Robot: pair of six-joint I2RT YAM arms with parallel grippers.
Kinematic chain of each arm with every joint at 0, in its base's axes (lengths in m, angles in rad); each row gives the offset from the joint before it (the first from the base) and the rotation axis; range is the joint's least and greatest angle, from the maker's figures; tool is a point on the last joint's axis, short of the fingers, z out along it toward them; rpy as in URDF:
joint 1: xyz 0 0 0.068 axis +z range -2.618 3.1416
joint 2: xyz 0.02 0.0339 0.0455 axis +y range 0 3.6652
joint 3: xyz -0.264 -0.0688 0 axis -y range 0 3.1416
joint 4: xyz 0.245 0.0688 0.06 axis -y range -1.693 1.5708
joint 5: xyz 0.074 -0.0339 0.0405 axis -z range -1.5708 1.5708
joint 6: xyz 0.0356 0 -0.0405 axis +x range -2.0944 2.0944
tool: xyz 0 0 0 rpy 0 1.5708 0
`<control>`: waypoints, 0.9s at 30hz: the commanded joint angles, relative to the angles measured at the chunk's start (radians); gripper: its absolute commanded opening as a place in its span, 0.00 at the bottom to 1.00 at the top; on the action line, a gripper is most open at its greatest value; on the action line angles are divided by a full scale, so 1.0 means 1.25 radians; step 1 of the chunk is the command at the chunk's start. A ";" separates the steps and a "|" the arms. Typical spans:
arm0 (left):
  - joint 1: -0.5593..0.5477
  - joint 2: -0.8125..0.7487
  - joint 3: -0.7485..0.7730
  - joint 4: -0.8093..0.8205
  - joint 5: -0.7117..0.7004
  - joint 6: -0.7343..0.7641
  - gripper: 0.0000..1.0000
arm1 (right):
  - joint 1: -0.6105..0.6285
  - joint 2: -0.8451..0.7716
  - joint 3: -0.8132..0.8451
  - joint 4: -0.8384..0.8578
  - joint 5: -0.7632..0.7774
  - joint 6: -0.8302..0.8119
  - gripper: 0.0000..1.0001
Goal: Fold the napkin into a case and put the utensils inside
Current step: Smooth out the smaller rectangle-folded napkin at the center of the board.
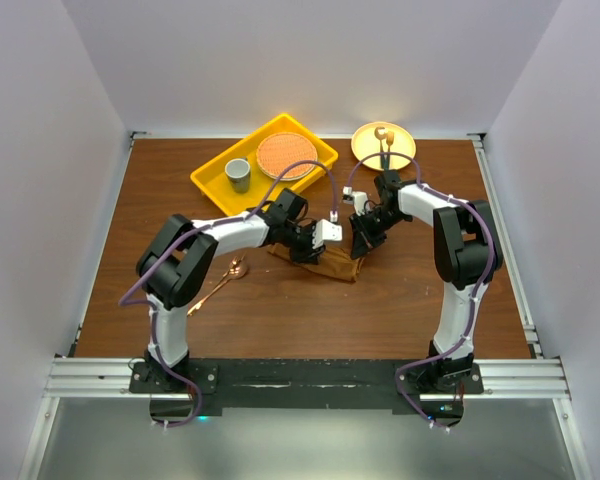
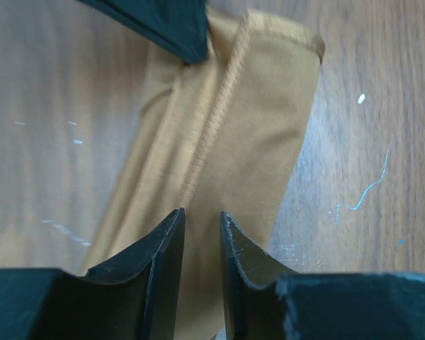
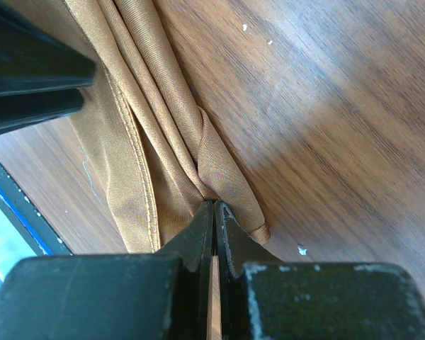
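Right tool (image 3: 214, 207) pinches napkin (image 3: 163, 106) fold at fingertips.

The left gripper (image 1: 331, 244) and right gripper (image 1: 358, 254) crowd the napkin (image 1: 332, 270). Tray (image 1: 212, 180) and plate (image 1: 365, 148) block the far side. Bare table (image 1: 380, 310) lies near.

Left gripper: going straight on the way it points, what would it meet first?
Probably the folded rust-brown cloth napkin, which lies right ahead of its slightly parted jaws, though depth is unclear.

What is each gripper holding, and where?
Right gripper pinches the napkin at its folded end. Left gripper holds nothing; fingers apart above it.
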 commanded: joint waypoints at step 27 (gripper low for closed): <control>0.027 0.080 0.146 -0.031 -0.018 -0.037 0.47 | 0.001 0.031 0.011 -0.003 0.066 -0.050 0.00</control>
